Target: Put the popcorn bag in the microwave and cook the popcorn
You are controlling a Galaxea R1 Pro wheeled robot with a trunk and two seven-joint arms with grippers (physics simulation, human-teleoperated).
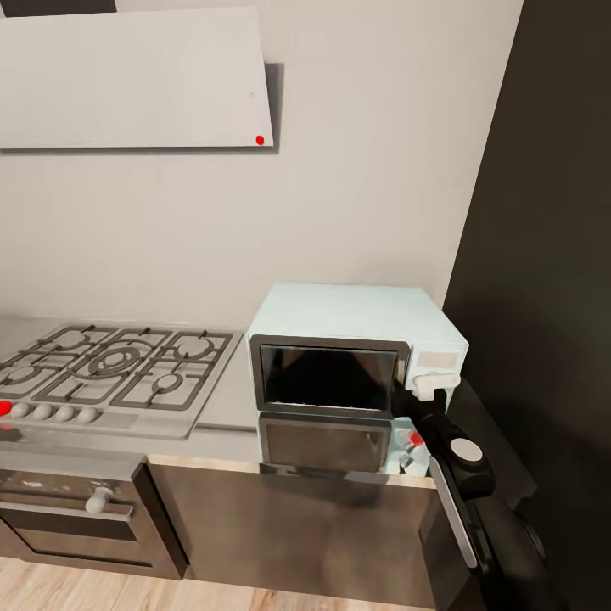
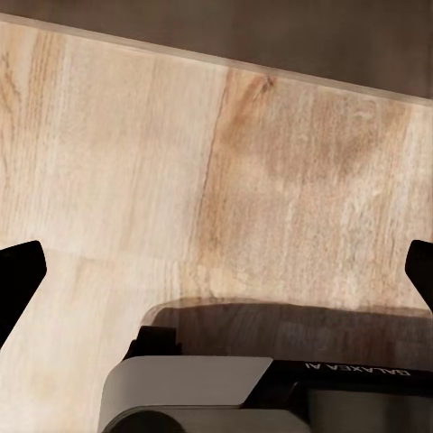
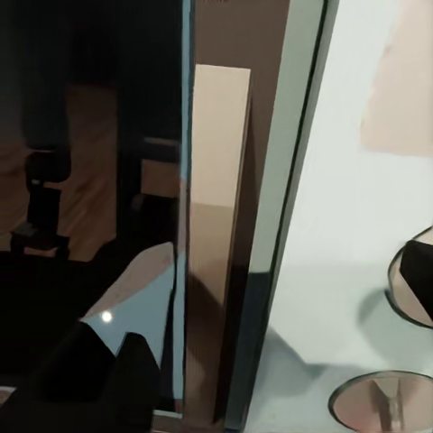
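The microwave (image 1: 356,361) sits on the table (image 1: 229,407) just right of the gas hob (image 1: 110,369), hard by the dark wall. Its door looks shut, and the right pincer (image 1: 428,390) is up against its right front edge, at the control strip. In the right wrist view the door's dark glass (image 3: 90,180) and the pale-blue face with round knobs (image 3: 383,401) stand very close; how far apart its fingers are, I cannot tell. The left pincer (image 2: 216,271) hangs low over the wood floor (image 2: 180,153), spread wide and empty. I'd judge the right arm far the nearer, and the door's right edge the place to work. No popcorn bag is anywhere I can see.
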